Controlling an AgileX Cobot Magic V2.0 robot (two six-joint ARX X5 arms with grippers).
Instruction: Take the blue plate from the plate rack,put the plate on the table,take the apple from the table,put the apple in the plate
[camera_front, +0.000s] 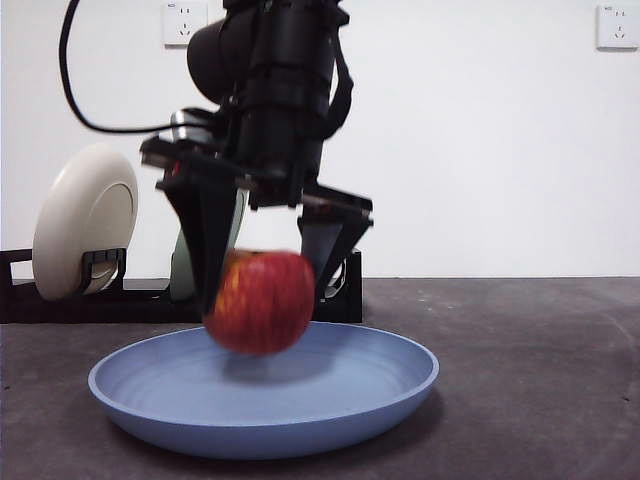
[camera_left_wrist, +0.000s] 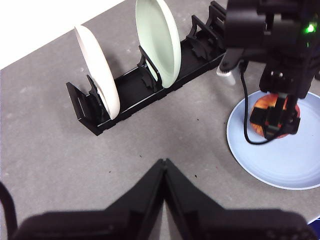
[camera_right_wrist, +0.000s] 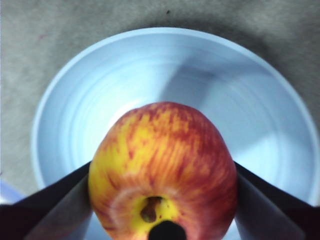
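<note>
**Operator:** Front view check: what surrounds the held object?

**Inspector:** Behind the work area, a long, low black plate rack with short upright prongs carries a cream-white round plate and a pale green round plate, both standing on edge in separate slots. The right gripper comes down from above in front of the rack. Its fingers are closed against both sides of the round red apple with yellow-orange streaks.

**Operator:** Position of the apple?

**Inspector:** It hangs over the middle of the wide, shallow, matte periwinkle-blue plate, low inside the raised rim. Contact with the plate floor cannot be confirmed. The plate lies flat on the dark grey, mottled counter, in front of the rack and apart from it.

**Operator:** Left side?

**Inspector:** The left gripper waits above bare counter near the rack, fingers pressed together, holding nothing. Open counter lies to the plate's right in the front view.
</note>
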